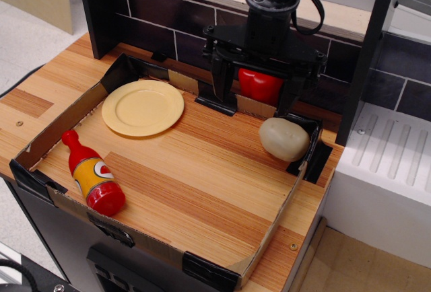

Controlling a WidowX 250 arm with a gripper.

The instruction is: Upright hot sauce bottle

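The hot sauce bottle [94,174] lies on its side at the front left of the wooden surface inside the low cardboard wall. Its red cap [70,138] points to the back left and its wide red base [108,200] to the front. The yellow-orange label with a white oval faces up. My gripper [254,103] hangs at the back centre, far to the right of the bottle. It is open and empty, with its black fingers [220,80] spread wide. A red bell pepper [260,85] shows between the fingers, by the back wall.
A yellow plate [143,107] lies at the back left. A beige potato-like object [284,138] sits at the right corner. A low cardboard wall [64,120] rings the surface. A dark tiled wall [168,16] stands behind, and a white drain board [394,154] is to the right.
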